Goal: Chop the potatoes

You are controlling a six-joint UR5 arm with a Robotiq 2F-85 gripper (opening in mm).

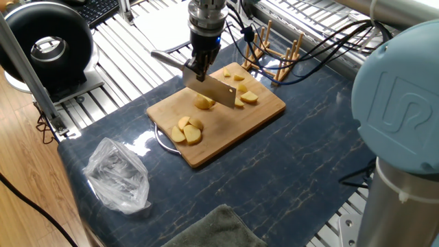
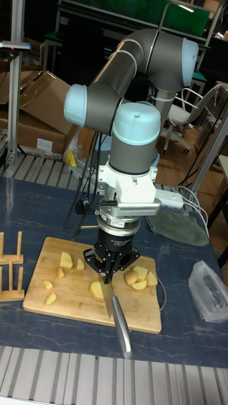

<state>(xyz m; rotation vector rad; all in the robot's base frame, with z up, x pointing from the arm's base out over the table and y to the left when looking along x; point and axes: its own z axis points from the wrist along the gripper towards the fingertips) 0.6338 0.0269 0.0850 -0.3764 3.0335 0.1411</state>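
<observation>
A bamboo board [image 1: 260, 113] [image 2: 76, 304] lies on the dark blue table and holds the potatoes. My gripper [image 1: 199, 67] [image 2: 111, 267] hangs over the board's middle, shut on a cleaver-style knife [image 1: 218, 91] [image 2: 109, 302]. Its handle [image 1: 167, 58] [image 2: 123, 330] sticks out past the board's edge. The blade's edge rests on a rounded potato piece [image 1: 204, 103] [image 2: 97, 291]. A cluster of cut pieces [image 1: 186, 130] [image 2: 139, 277] sits at one end of the board. More wedges [image 1: 247, 97] [image 2: 66, 259] lie at the other end.
A crumpled clear plastic bag [image 1: 116, 175] [image 2: 212, 291] and a grey-green cloth [image 1: 212, 230] [image 2: 180, 228] lie on the table. A wooden rack [image 1: 274, 55] [image 2: 9, 266] stands just past the board. A black round device [image 1: 44, 41] and cables sit behind.
</observation>
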